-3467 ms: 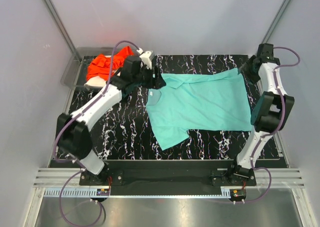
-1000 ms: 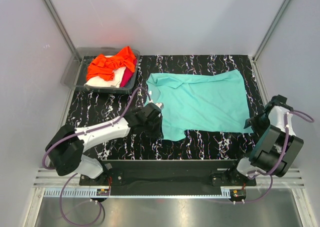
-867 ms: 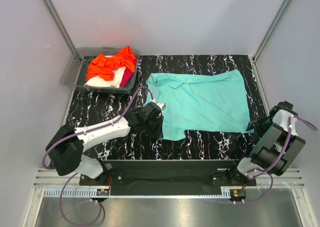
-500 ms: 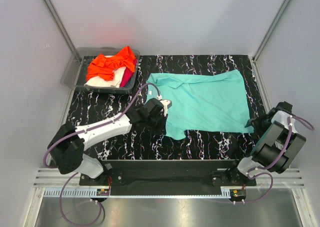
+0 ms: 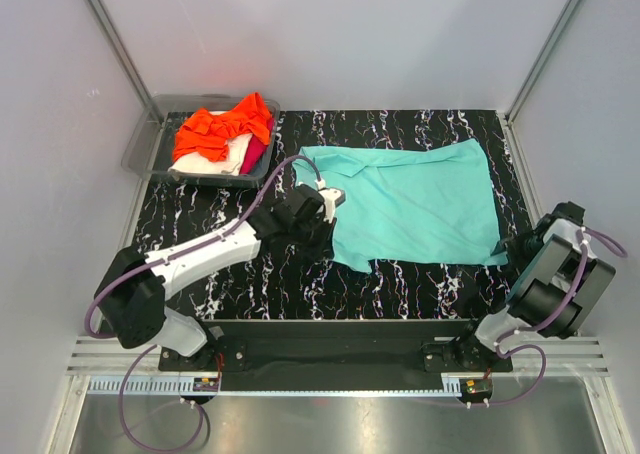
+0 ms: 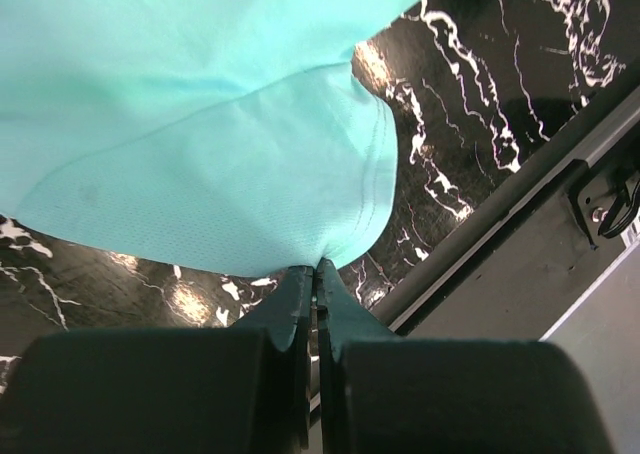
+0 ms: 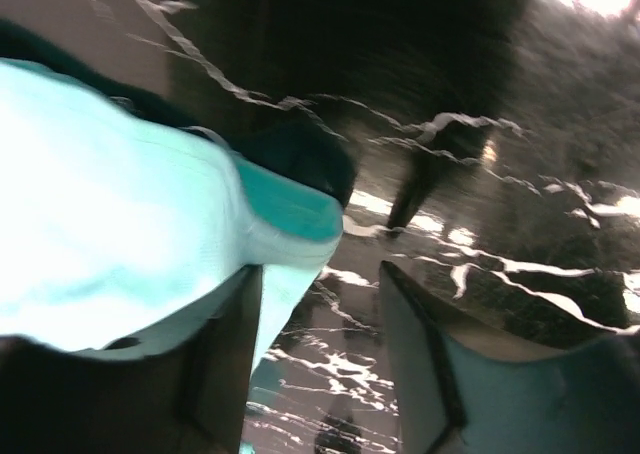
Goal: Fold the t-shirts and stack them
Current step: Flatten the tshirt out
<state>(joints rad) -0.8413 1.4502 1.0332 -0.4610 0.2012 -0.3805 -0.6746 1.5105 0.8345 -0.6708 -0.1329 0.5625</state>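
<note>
Tray (image 5: 137,146), grey plastic, sits at the far left corner of the black white-veined table (image 5: 220,269). Three t-shirts are bunched in it: orange t-shirt (image 5: 220,126) on top, cream-white t-shirt (image 5: 232,156) under it, magenta t-shirt (image 5: 259,151) showing at the right side.

Left arm reaches from its base diagonally toward the table's middle. Left gripper (image 6: 317,267) has its jaws pressed together, pinching the hem of a short sleeve. In the wrist view the sleeve fans out above the fingertips, and the marbled surface and the table's near edge show to the right.

Turquoise t-shirt (image 5: 420,204) is spread across the centre and right of the table, mostly flat. Its collar end points left toward the tray, and its hem runs along the right side. The pinched sleeve is at the shirt's near-left, drawn in against the body of the garment. The shirt lies close beside the tray.

Right arm is folded low at the table's right edge. Right gripper (image 7: 315,274) is at the shirt's near-right corner with its jaws apart. The wrist view shows bare table in the gap between the fingers. The cloth corner lies against and over the left-hand finger; it is not clamped between the two.
</note>
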